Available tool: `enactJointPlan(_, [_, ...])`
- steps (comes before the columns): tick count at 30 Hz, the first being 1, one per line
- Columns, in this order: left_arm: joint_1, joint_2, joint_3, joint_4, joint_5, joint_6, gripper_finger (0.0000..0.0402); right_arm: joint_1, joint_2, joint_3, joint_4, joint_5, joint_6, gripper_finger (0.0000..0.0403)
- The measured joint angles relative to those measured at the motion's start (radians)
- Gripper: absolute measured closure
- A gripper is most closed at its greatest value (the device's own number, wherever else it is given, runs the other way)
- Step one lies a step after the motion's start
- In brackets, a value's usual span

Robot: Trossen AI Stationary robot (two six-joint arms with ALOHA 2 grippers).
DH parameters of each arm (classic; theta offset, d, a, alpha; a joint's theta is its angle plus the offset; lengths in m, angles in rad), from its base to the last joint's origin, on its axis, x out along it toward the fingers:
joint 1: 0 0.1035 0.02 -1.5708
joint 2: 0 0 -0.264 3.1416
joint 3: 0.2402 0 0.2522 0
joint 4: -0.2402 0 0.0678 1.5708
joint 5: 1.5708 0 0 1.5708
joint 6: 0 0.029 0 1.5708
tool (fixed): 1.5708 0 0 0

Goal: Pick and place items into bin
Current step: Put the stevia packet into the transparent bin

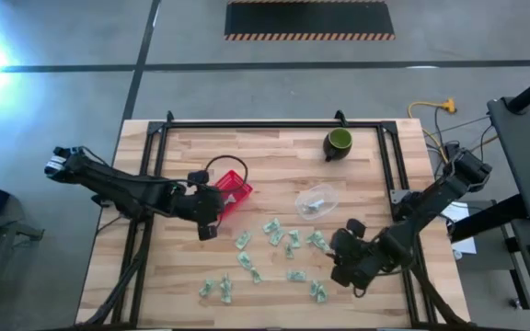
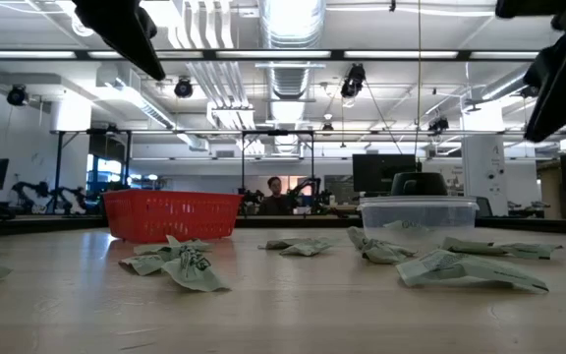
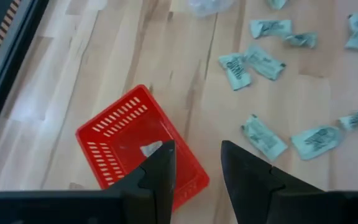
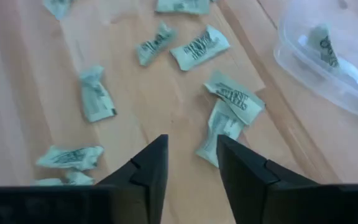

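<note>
Several small pale green-and-white wrapped items (image 1: 274,244) lie scattered on the wooden table's near half. A red basket (image 1: 233,191) holds one pale piece (image 3: 151,148). A clear plastic tub (image 1: 318,200) also holds two items (image 4: 325,48). My left gripper (image 1: 212,221) hangs open above the table at the basket's near left corner, with nothing between its fingers (image 3: 160,171). My right gripper (image 1: 336,253) is open above the right end of the scatter, over bare wood beside two overlapping items (image 4: 232,106).
A dark green cup (image 1: 339,142) stands at the far right of the table. Black rails (image 1: 274,124) run along the table's far edge and both sides. Bare wood (image 1: 155,276) lies at the near left.
</note>
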Motion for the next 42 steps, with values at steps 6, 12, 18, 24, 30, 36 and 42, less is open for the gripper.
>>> enactJointPlan(6, [-0.051,-0.014,-0.009,0.001,-0.002,-0.008,0.0290,-0.069,0.059,-0.001,-0.003,-0.109,0.025,0.0237])
enactJointPlan(12, [-0.066,-0.013,-0.011,0.000,-0.004,-0.001,0.0290,-0.116,0.119,0.007,0.002,-0.160,0.121,0.0217])
enactJointPlan(18, [-0.066,-0.013,-0.011,-0.001,-0.010,0.037,0.0290,-0.149,0.165,0.024,0.004,-0.200,0.153,0.0212])
enactJointPlan(24, [-0.066,-0.012,-0.011,-0.001,-0.027,0.051,0.0290,-0.184,0.219,0.025,0.002,-0.234,0.211,0.0209])
enactJointPlan(30, [-0.066,-0.013,-0.011,-0.001,-0.027,0.054,0.0290,-0.213,0.239,0.025,0.002,-0.281,0.234,0.0202])
enactJointPlan(36, [-0.066,-0.012,-0.011,0.000,-0.029,0.054,0.0290,-0.234,0.239,0.023,-0.011,-0.292,0.253,0.0202])
enactJointPlan(42, [-0.066,-0.013,-0.003,0.019,-0.029,0.054,0.0290,-0.244,0.243,0.002,-0.011,-0.335,0.277,0.0202])
